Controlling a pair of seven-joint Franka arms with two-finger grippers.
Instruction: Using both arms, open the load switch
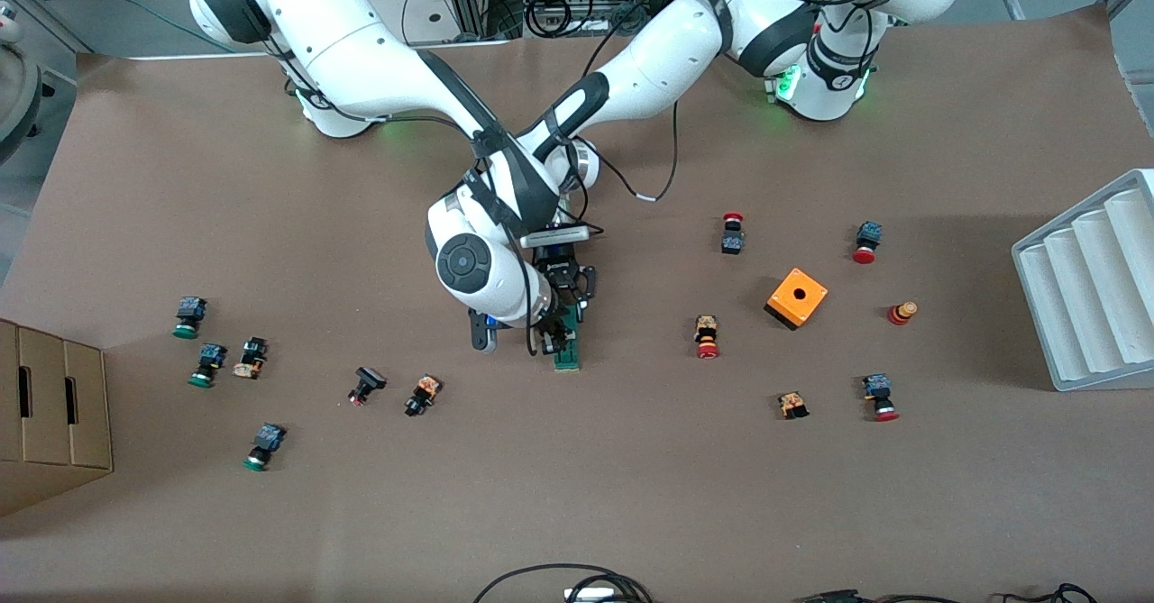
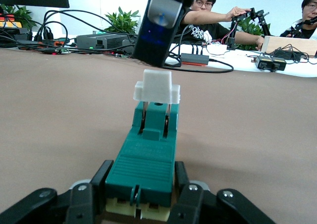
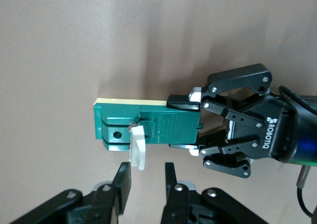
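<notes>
- In the front view the load switch (image 1: 568,351) is mostly covered by the two wrists; only its nearer green end shows, held over the table near the middle.
- The white tab (image 3: 138,147) stands out from the switch's side in the right wrist view; in the left wrist view it sits at the end of the switch away from the left gripper.
- The left gripper (image 3: 184,124) is clamped on the load switch at one end — its fingers (image 2: 101,177) press both long sides of the green body.
- The right gripper (image 3: 147,184) hovers over the table just beside the tab, its fingers a small way apart with nothing between them; the fingertips are close to the tab, and whether they touch it cannot be told.
- Both grippers are cut off at the lower edge of their own wrist views.
- The brown table (image 1: 631,495) carries scattered pushbuttons: green-capped ones (image 1: 189,316) toward the right arm's end, red-capped ones (image 1: 732,232) toward the left arm's end.
- An orange box (image 1: 796,297) with a hole sits among the red ones; a grey ribbed tray (image 1: 1091,283) and a cardboard box (image 1: 50,414) are cut off at the table's two ends.
- In the left wrist view, seated people (image 2: 205,16) and cables lie past the table edge — details hard to make out.
</notes>
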